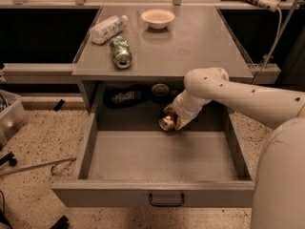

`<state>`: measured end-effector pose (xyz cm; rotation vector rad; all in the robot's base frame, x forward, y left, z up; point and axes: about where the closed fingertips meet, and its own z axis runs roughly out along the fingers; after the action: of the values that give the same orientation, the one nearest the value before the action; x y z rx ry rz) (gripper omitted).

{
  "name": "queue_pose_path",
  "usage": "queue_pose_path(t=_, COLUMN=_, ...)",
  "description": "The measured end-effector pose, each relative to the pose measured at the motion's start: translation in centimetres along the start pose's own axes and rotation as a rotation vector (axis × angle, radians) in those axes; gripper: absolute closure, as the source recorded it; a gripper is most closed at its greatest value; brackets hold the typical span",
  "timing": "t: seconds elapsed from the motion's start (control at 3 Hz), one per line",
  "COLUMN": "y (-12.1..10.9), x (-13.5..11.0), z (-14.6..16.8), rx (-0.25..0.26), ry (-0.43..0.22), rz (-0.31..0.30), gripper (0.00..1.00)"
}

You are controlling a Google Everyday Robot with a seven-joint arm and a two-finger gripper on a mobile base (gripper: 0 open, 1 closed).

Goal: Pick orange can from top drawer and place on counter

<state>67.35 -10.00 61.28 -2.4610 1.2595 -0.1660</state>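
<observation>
— Right of centre in the frame, where the white arm [238, 93] bends down, what has the end effector [172, 121] got?

— The orange can [166, 123]. Its fingers are closed in against the can's sides. The can lies tilted between them, with one silver end turned toward the lower left of the frame.

— And where is that, exactly?

— Inside the top drawer [157, 193], which stands pulled out. The can is toward the drawer's back, just below the front edge of the table [195, 46]. Whether it touches the drawer floor I cannot tell.

— Anything else in the drawer?

— A dark flat packet [125, 97] and a round-topped object [160, 89] sit in the shadow at the back, left of the end effector. The black wire handle [166, 200] shows on the front panel at the bottom centre of the frame.

— And on the table?

— Toward the upper left, a green can [120, 52] lies on its side. A white plastic bottle [107, 28], also on its side, is just above it. A shallow pale bowl [157, 17] stands upright at the upper centre, apart from both.
</observation>
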Motion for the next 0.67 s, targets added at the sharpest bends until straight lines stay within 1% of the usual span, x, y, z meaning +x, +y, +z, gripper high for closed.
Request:
queue_pose_path(t=0.33, y=1.0, x=-1.5, z=-3.0, rx=0.102, ry=0.028, rz=0.030, gripper=1.00)
queue_pose_path(t=0.67, y=3.1, x=-3.7, z=-7.6, rx=0.242, ry=0.076, rz=0.104, gripper=1.00)
